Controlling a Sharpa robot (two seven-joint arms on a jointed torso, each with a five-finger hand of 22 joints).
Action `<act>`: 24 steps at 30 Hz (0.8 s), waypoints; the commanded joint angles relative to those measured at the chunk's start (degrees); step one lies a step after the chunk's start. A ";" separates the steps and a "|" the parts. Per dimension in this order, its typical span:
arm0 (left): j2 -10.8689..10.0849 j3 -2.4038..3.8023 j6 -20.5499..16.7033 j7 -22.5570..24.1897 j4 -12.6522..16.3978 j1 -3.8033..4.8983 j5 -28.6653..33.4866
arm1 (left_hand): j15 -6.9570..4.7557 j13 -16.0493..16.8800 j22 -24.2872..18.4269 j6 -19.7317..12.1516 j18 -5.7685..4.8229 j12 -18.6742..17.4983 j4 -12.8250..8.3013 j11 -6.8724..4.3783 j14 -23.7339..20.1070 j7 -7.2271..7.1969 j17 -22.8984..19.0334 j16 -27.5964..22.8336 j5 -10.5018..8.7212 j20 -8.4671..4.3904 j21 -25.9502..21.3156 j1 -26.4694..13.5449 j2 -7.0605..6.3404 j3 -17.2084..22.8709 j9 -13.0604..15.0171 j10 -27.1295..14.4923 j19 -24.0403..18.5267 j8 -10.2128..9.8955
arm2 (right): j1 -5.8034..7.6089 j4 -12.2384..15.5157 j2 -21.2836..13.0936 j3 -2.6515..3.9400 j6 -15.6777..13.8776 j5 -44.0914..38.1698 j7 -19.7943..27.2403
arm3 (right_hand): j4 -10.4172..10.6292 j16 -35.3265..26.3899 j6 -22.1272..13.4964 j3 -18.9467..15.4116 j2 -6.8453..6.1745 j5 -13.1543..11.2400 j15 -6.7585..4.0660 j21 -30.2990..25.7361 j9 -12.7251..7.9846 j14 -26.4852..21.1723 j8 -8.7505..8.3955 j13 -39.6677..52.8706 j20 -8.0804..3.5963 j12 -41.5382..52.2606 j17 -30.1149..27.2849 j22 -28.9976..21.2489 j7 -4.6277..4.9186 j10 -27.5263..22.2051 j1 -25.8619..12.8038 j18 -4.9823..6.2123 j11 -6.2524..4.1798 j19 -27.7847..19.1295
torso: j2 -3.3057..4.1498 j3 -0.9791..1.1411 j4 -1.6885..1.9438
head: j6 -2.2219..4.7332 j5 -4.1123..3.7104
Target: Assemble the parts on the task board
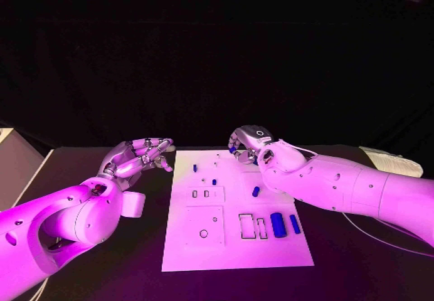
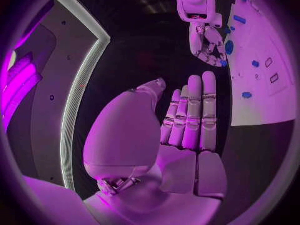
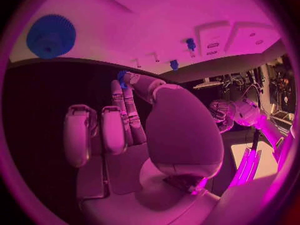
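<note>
The white task board (image 1: 235, 251) lies in the middle of the black table. On it I see small blue parts (image 1: 195, 167) (image 1: 214, 182) (image 1: 256, 191), and near its right edge two longer blue parts (image 1: 278, 224) (image 1: 295, 224). My right hand (image 1: 249, 143) hovers over the board's far edge and pinches a small blue part (image 3: 122, 76) between thumb and fingertip. A blue gear (image 3: 51, 35) lies on the board by that hand. My left hand (image 1: 140, 157) is raised just left of the board, fingers stretched out, holding nothing.
Outlined rectangular slots (image 1: 247, 226) and a round hole (image 1: 204, 233) mark the board's near half. A pale sheet (image 1: 391, 162) lies at the table's far right, and a pale block (image 1: 11, 166) stands at the left edge. A thin cable (image 1: 380, 241) runs under my right arm.
</note>
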 commanded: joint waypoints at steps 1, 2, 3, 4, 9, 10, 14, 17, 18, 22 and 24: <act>0.22 0.06 1.04 0.25 0.10 0.03 -0.24 | 0.09 0.09 0.06 -0.44 0.66 -0.25 0.11 0.24 -0.31 -0.06 0.09 0.36 -0.19 -0.11 0.32 -0.34 0.01 0.35 0.07 -0.19 -0.35 0.23 | 0.06 -1.67 1.52 0.04 -1.55 -0.53 -0.25 | -0.44 0.39 0.11 -0.01 0.36 0.40 -0.32 0.20 0.11 1.83 0.20 1.03 -0.47 0.01 -0.09 0.99 -0.08 2.52 1.02 -1.01 -2.23 1.26 | 0.14 0.00 0.17 | -0.04 -0.13; 0.25 0.06 1.05 0.24 0.12 0.03 -0.24 | 0.09 0.09 0.06 -0.44 0.66 -0.25 0.11 0.24 -0.31 -0.06 0.09 0.36 -0.19 -0.11 0.32 -0.34 0.01 0.35 0.07 -0.19 -0.35 0.23 | 0.07 -2.14 2.02 0.04 -1.48 -0.50 -0.19 | -0.44 0.39 0.11 -0.01 0.36 0.40 -0.32 0.20 0.11 1.83 0.20 1.03 -0.47 0.01 -0.09 0.99 -0.08 2.52 1.02 -1.01 -2.23 1.26 | 0.16 -0.04 0.24 | -0.04 -0.15; 0.27 0.06 1.06 0.23 0.13 0.03 -0.25 | 0.09 0.09 0.06 -0.44 0.66 -0.25 0.11 0.24 -0.31 -0.06 0.09 0.36 -0.19 -0.11 0.32 -0.34 0.01 0.35 0.07 -0.19 -0.35 0.23 | 0.07 -2.45 2.38 0.04 -1.40 -0.48 -0.16 | -0.44 0.39 0.11 -0.01 0.36 0.40 -0.32 0.20 0.11 1.83 0.20 1.03 -0.47 0.01 -0.09 0.99 -0.08 2.52 1.02 -1.01 -2.23 1.26 | 0.17 -0.04 0.26 | -0.03 -0.16; 0.29 0.06 1.07 0.22 0.14 0.03 -0.26 | 0.09 0.09 0.06 -0.44 0.66 -0.25 0.11 0.24 -0.31 -0.06 0.09 0.36 -0.19 -0.11 0.32 -0.34 0.01 0.35 0.07 -0.19 -0.35 0.23 | 0.06 -2.72 2.69 0.04 -1.32 -0.48 -0.13 | -0.48 0.35 0.06 -0.02 0.27 0.41 -0.32 0.16 0.14 1.81 0.20 1.04 -0.47 -0.05 -0.21 0.93 -0.07 2.52 0.95 -1.00 -2.21 1.23 | 0.21 -0.08 0.37 | -0.01 -0.22; 0.33 0.08 1.10 0.17 0.21 0.03 -0.33 | 0.09 0.09 0.14 -0.45 0.66 -0.24 0.10 0.24 -0.33 -0.06 0.09 0.40 -0.19 -0.11 0.44 -0.33 -0.01 0.37 0.08 -0.20 -0.38 0.23 | 0.04 -3.73 3.84 0.01 -0.88 -0.65 -0.10 | -0.48 0.31 -0.01 -0.05 0.16 0.39 -0.29 0.09 0.18 1.78 0.18 1.04 -0.45 -0.13 -0.36 0.84 -0.04 2.49 0.80 -0.98 -2.17 1.18 | 0.27 -0.23 0.69 | -0.08 -0.20; 0.30 0.08 1.10 0.16 0.24 0.03 -0.34 | 0.09 0.09 0.14 -0.45 0.66 -0.24 0.10 0.24 -0.33 -0.06 0.09 0.40 -0.19 -0.11 0.44 -0.33 -0.01 0.37 0.08 -0.20 -0.38 0.23 | 0.04 -3.95 4.05 -0.01 -0.82 -0.68 -0.12 | -0.48 0.30 -0.06 -0.08 0.08 0.37 -0.28 0.05 0.21 1.76 0.18 1.04 -0.45 -0.19 -0.40 0.78 -0.02 2.47 0.70 -0.96 -2.15 1.14 | 0.27 -0.24 0.72 | -0.11 -0.14; 0.17 0.09 1.07 0.14 0.30 0.03 -0.36 | 0.09 0.09 0.14 -0.45 0.66 -0.24 0.10 0.24 -0.33 -0.06 0.09 0.40 -0.19 -0.11 0.44 -0.33 -0.01 0.37 0.08 -0.20 -0.38 0.23 | 0.03 -4.54 4.56 -0.07 -0.64 -0.80 -0.41 | -0.58 0.13 -0.32 -0.09 -0.21 0.35 -0.22 -0.22 0.29 1.63 0.10 1.01 -0.41 -0.41 -0.85 0.42 0.02 2.26 0.49 -0.88 -2.09 0.96 | 0.26 -0.32 0.88 | -0.07 -0.15; 0.09 0.10 1.04 0.13 0.32 0.04 -0.37 | 0.09 0.09 0.14 -0.45 0.66 -0.24 0.10 0.24 -0.33 -0.06 0.09 0.40 -0.19 -0.11 0.44 -0.33 -0.01 0.37 0.08 -0.20 -0.38 0.23 | 0.02 -4.95 4.95 -0.18 -0.53 -1.14 -0.74 | -0.61 0.11 -0.36 -0.10 -0.27 0.35 -0.21 -0.27 0.30 1.61 0.08 1.01 -0.40 -0.44 -0.89 0.36 0.03 2.23 0.46 -0.87 -2.07 0.93 | 0.25 -0.39 0.88 | -0.22 -0.01; 0.07 0.11 1.03 0.12 0.34 0.04 -0.37 | 0.09 0.09 0.14 -0.45 0.66 -0.24 0.10 0.24 -0.33 -0.06 0.09 0.40 -0.19 -0.11 0.44 -0.33 -0.01 0.37 0.08 -0.20 -0.38 0.23 | 0.02 -5.02 5.08 -0.24 -0.54 -1.33 -0.85 | -0.63 0.11 -0.40 -0.11 -0.36 0.35 -0.20 -0.30 0.31 1.60 0.07 1.00 -0.39 -0.46 -0.90 0.32 0.04 2.21 0.40 -0.86 -2.06 0.90 | 0.26 -0.39 0.81 | -0.24 0.12; 0.01 0.12 0.99 0.05 0.40 0.04 -0.38 | 0.09 0.09 0.14 -0.45 0.66 -0.24 0.10 0.24 -0.33 -0.06 0.09 0.40 -0.19 -0.11 0.44 -0.33 -0.01 0.37 0.08 -0.20 -0.38 0.23 | -0.02 -4.99 5.44 -0.45 -0.50 -2.31 -1.46 | -0.66 0.13 -0.45 -0.16 -0.52 0.36 -0.18 -0.29 0.35 1.59 0.06 1.00 -0.38 -0.49 -0.90 0.35 0.05 2.19 0.28 -0.86 -2.04 0.89 | 0.36 -0.37 0.79 | -0.22 0.28; 0.00 0.12 0.95 0.03 0.41 0.04 -0.38 | 0.09 0.09 0.14 -0.45 0.66 -0.24 0.10 0.24 -0.33 -0.06 0.09 0.40 -0.19 -0.11 0.44 -0.33 -0.01 0.37 0.08 -0.20 -0.38 0.23 | -0.04 -4.98 5.55 -0.53 -0.47 -2.83 -1.77 | -0.66 0.15 -0.45 -0.19 -0.58 0.36 -0.17 -0.28 0.37 1.59 0.07 1.01 -0.37 -0.49 -0.86 0.36 0.06 2.19 0.22 -0.86 -2.04 0.88 | 0.36 -0.35 0.80 | -0.31 0.27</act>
